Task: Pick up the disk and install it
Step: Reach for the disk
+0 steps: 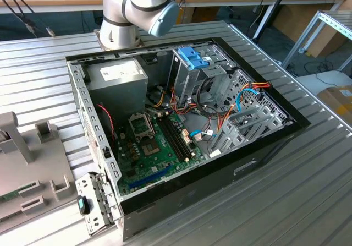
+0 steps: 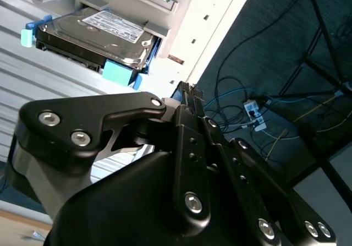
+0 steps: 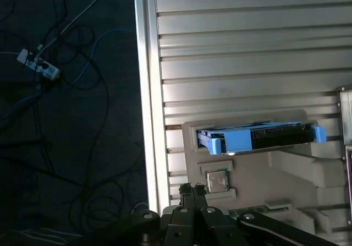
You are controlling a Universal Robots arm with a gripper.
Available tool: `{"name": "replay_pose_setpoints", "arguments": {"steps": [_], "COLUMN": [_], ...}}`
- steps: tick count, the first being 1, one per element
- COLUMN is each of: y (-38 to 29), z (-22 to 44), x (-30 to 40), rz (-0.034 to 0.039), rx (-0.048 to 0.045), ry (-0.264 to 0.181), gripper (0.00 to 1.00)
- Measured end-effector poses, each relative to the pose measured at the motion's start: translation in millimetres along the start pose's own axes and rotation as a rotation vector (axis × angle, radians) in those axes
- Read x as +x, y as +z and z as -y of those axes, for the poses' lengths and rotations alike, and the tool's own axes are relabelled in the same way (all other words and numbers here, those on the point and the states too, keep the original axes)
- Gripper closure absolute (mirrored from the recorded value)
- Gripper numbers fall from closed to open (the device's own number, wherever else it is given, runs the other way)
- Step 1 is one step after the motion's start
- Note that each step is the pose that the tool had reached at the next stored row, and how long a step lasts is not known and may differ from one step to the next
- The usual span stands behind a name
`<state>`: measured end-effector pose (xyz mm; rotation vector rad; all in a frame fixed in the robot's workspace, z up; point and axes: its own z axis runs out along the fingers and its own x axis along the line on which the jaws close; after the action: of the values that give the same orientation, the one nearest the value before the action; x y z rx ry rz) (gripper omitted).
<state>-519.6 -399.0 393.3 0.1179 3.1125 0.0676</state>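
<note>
The disk [image 2: 99,34] is a grey metal drive with a white label in a light-blue carrier. It rests in a slot of a pale grey holder [image 2: 181,20] in the second wrist view. In the first wrist view the disk [image 3: 258,137] shows edge-on, its blue handle toward the table's edge. My gripper [image 2: 190,90] hangs clear of the disk; its black fingers are together with nothing between them. The gripper [image 3: 192,190] is offset from the disk toward the holder's chip pocket.
An open computer case [image 1: 181,119] lies on the ribbed metal table [image 1: 308,191], with an upright silver drive cage topped by a blue latch [image 1: 193,57]. The grey holder [image 1: 22,169] sits at the exterior view's left. A processor chip [image 3: 217,181] lies in the holder. Cables trail on the dark floor [image 3: 66,92].
</note>
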Motion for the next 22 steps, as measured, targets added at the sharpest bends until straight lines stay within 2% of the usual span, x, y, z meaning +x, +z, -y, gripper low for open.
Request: {"name": "replay_pose_setpoints", "arguments": {"steps": [2, 6, 8, 9, 14, 17, 19, 22], "y": [0.2, 0.9, 1.7, 1.9, 2.0, 2.3, 2.8, 4.9], "z": [-0.3, -1.5, -2.6, -2.9, -3.4, -10.3, -14.5, -25.0], "x": [-3.3, -19.3, -35.0, -38.3, -40.5, -41.4, -47.3, -59.3], "rz": [0.0, -0.0008, -0.0017, -0.0018, -0.0019, -0.002, -0.002, -0.002], "rx": [0.0, 0.0001, 0.0002, 0.0002, 0.0002, 0.0003, 0.0002, 0.0001], "ry": [0.0, 0.0, 0.0, 0.0, 0.0, 0.0, 0.0, -0.001], "gripper": [0.89, 0.89, 0.89, 0.89, 0.89, 0.89, 0.89, 0.89]}}
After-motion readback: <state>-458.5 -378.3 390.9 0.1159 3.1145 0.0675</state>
